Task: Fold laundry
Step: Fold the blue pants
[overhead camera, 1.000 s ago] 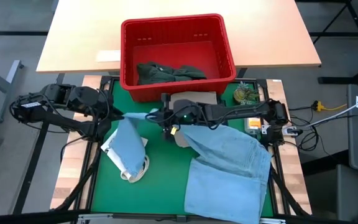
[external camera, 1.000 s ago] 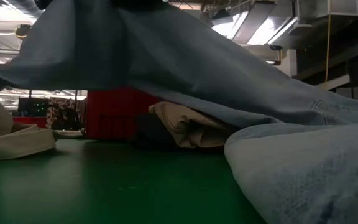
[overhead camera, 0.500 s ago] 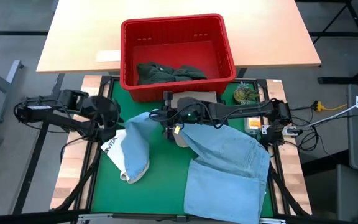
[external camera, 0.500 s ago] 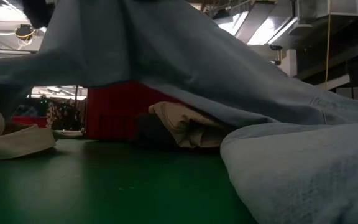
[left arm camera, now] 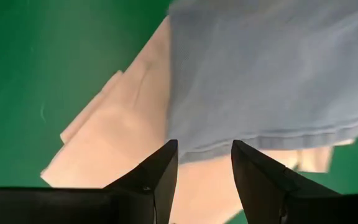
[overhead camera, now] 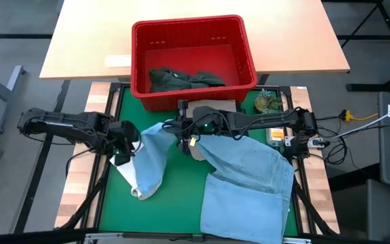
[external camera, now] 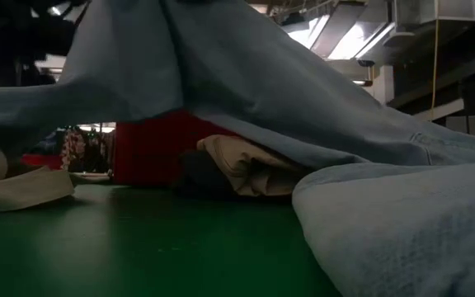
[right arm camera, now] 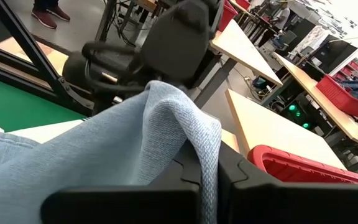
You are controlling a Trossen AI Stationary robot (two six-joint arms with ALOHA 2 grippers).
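Light blue piece (overhead camera: 239, 179) sprawls across green mat (overhead camera: 178, 203), long axis diagonal: bulk at lower right of high view, narrow end rising to centre. There right gripper (overhead camera: 181, 128) pinches raised fold, jaws clamped tight on denim. Other flap droops down-left onto white tote bag (overhead camera: 128, 177). Left gripper (overhead camera: 126, 150) at centre-left, above flap's hem, fingers (left arm camera: 160, 174) parted, gripping nothing. Dark green-grey piece (overhead camera: 185, 78) lies in red basket (overhead camera: 193, 30), top centre. Beige piece (external camera: 246, 169) behind denim.
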